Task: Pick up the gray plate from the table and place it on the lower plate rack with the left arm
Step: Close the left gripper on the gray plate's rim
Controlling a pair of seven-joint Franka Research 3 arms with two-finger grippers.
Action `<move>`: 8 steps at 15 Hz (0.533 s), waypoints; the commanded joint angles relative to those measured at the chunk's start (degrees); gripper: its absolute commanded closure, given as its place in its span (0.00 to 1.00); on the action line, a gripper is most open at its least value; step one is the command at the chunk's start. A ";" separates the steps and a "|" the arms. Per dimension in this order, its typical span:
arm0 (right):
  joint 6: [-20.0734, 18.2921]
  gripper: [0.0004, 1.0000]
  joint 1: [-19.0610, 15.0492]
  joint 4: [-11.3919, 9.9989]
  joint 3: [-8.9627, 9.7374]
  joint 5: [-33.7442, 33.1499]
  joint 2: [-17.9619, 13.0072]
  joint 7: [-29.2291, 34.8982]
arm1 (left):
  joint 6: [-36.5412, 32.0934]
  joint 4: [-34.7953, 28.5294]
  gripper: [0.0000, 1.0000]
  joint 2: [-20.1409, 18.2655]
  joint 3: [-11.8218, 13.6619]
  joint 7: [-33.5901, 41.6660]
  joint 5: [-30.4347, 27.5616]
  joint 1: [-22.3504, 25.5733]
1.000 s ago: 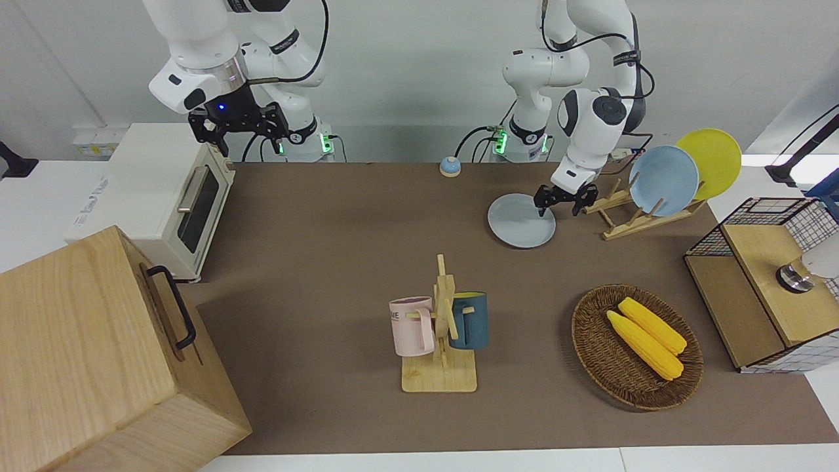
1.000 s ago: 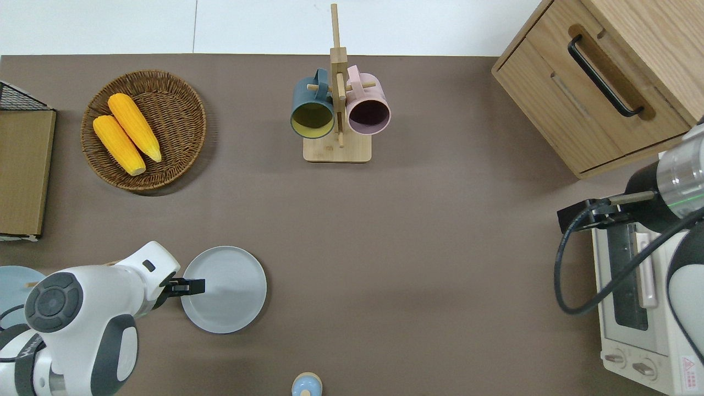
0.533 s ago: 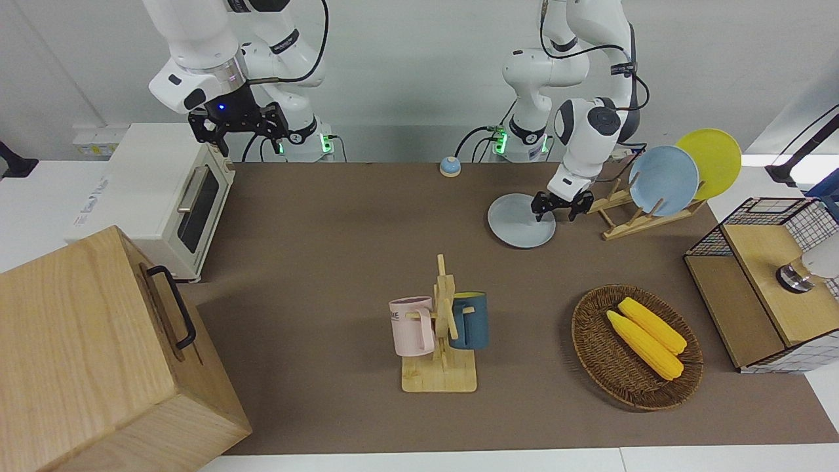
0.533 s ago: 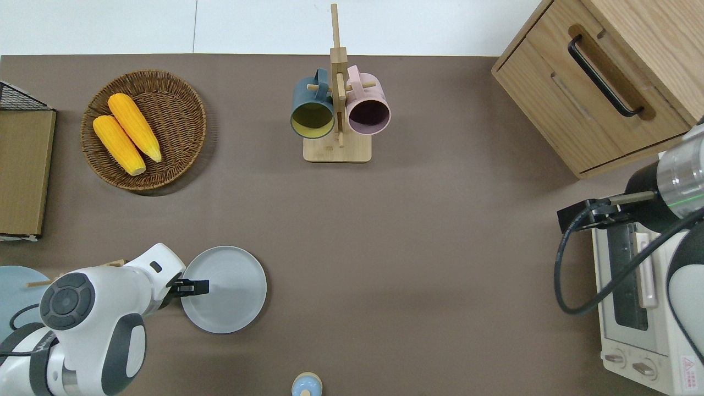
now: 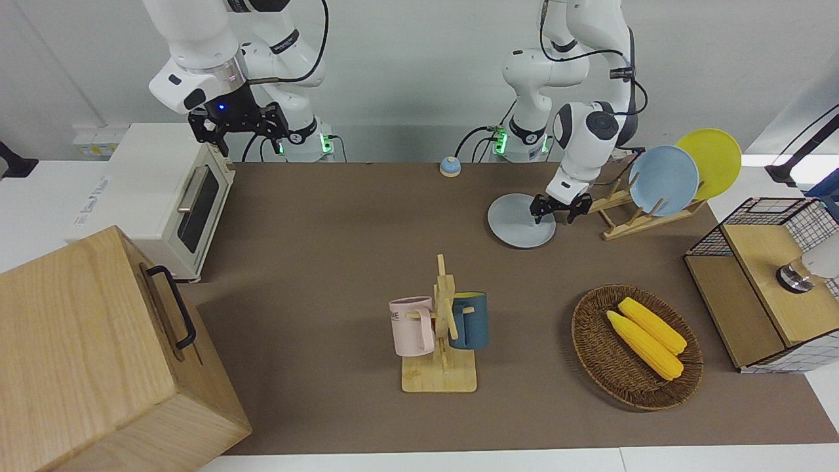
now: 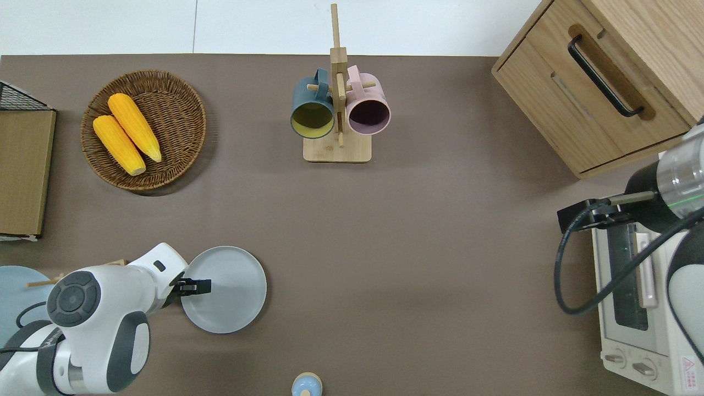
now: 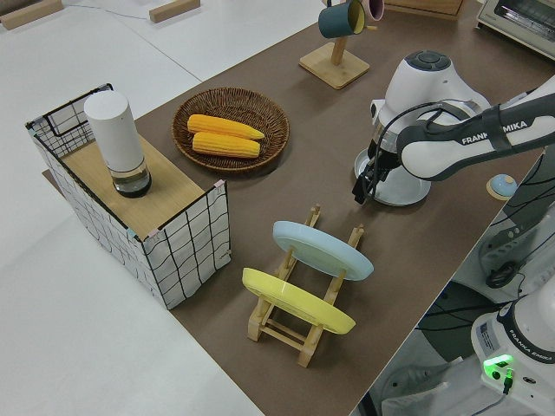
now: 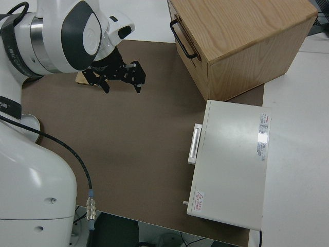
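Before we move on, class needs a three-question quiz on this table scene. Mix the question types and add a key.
1. True or false: the gray plate lies flat on the table.
2. Which plates stand in the plate rack? A) sky-blue and yellow B) gray and yellow C) none
3. Fill in: the left gripper is over the gray plate's ____.

Key: 1 true; 2 A; 3 rim, at the edge toward the left arm's end of the table.

Brown table carries gray plate, plate rack, corn basket, mug stand, toaster oven, wooden cabinet, wire-sided box, small bell
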 commanded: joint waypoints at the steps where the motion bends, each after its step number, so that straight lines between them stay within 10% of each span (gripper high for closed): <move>1: -0.66 0.02 -1.40 0.44 1.15 -0.37 -0.12 0.68 | 1.69 -0.84 0.31 0.02 0.40 -1.19 0.29 -1.11; 4: -0.66 0.02 -1.40 0.35 1.24 -0.37 -0.12 0.68 | 1.69 -0.84 0.86 0.02 0.40 -1.98 0.29 -1.11; 8: -0.66 0.02 -1.40 0.35 1.23 -0.37 -0.12 0.68 | 1.43 -0.75 1.00 -0.07 0.40 -1.98 0.29 -1.46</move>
